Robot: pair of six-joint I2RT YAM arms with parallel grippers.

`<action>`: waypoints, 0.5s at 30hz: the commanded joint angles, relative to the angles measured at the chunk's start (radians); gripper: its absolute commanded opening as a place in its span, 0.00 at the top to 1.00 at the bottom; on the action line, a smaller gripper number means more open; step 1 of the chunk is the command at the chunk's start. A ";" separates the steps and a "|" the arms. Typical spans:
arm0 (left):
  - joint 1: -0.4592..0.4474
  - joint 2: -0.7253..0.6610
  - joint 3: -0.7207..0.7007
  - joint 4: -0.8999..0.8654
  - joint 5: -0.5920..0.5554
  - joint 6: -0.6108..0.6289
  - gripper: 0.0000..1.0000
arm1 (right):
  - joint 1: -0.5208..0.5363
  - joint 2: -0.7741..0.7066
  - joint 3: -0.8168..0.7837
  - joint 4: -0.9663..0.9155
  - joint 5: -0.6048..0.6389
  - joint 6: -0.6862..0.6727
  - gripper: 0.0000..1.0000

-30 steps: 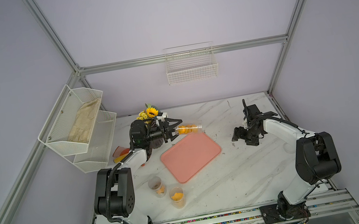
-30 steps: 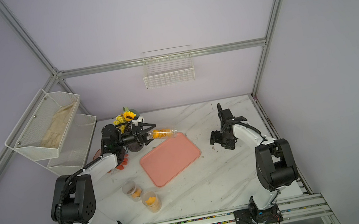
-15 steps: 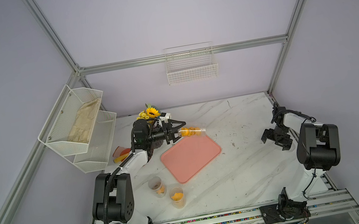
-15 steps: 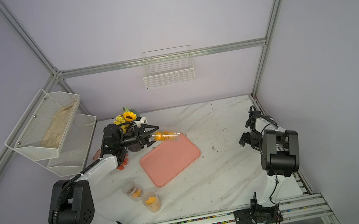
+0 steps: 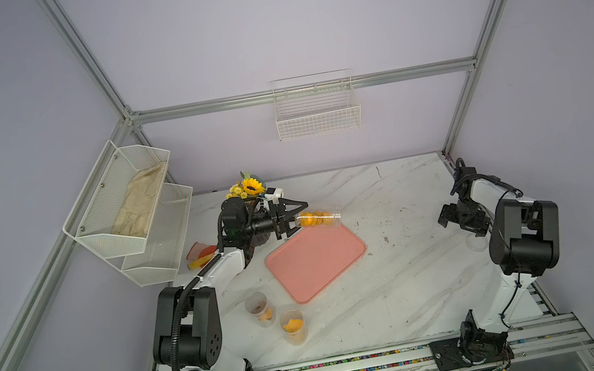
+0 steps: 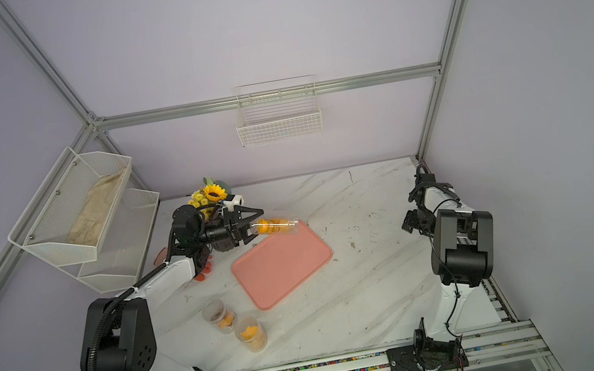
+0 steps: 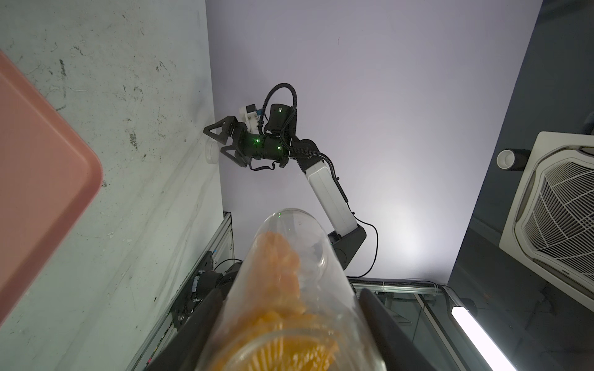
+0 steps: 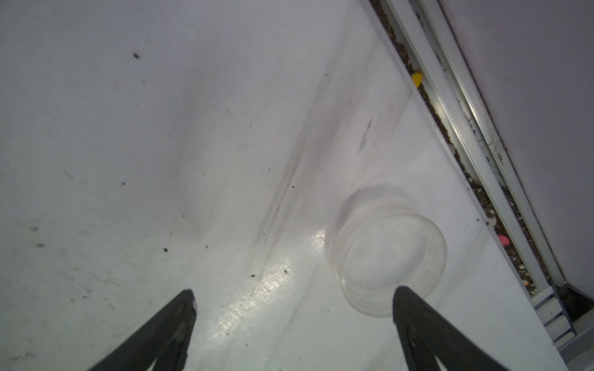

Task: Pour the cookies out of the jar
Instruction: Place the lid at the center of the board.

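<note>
My left gripper (image 5: 299,219) is shut on the base of a clear jar (image 5: 319,218), which lies nearly level in the air with its open mouth over the far edge of the pink tray (image 5: 316,261). Orange cookies (image 5: 313,218) are all inside it; in the left wrist view the cookies (image 7: 279,266) reach toward the mouth of the jar (image 7: 308,231), whose base sits between the black fingers (image 7: 205,314). My right gripper (image 5: 447,215) hangs open and empty by the table's right edge. Its fingertips (image 8: 398,290) are just above a clear lid (image 8: 389,253) lying flat on the marble.
Two more clear jars with orange pieces (image 5: 259,309) (image 5: 293,326) stand at the front left. A sunflower bouquet (image 5: 249,188) sits behind the left gripper, with red and orange items (image 5: 200,253) beside it. A white wire shelf (image 5: 136,213) hangs at the left and a wire basket (image 5: 316,109) on the back wall.
The right arm has swung from mid-table out to the right edge and folded back there. The left gripper has carried the jar slightly further over the tray.
</note>
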 commanded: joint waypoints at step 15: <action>0.000 0.028 0.099 0.050 0.025 0.021 0.44 | -0.022 0.060 -0.062 0.032 -0.131 0.008 0.03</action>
